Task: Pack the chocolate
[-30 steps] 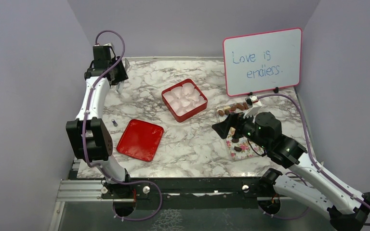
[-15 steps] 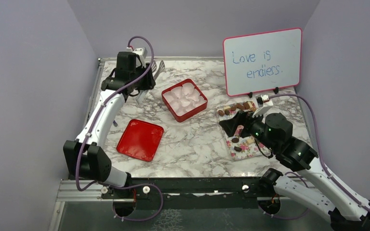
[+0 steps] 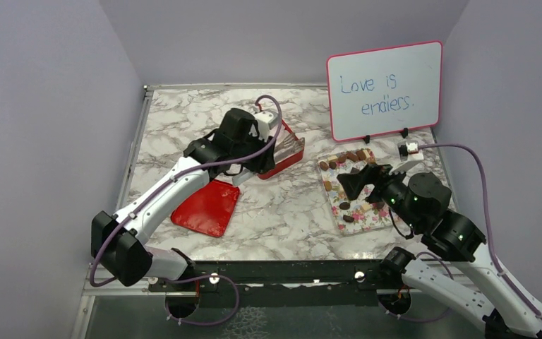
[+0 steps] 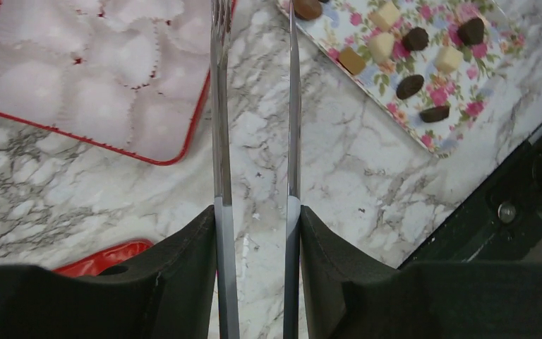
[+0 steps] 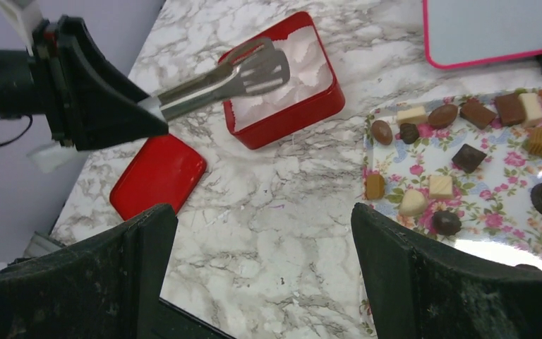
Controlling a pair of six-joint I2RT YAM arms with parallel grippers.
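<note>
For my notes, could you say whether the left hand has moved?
Yes: left hand, holding tongs, went rightward from the far left corner to the red box.

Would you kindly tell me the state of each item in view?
red box, open, lid off
paper cups, in the box, visible ones empty
red lid, lying on the table
chocolate, loose on the floral tray, none seen in the box
tongs, held, arms apart, nothing between
left gripper, shut on the tongs
right gripper, open, empty
whiteboard, upright, written on
</note>
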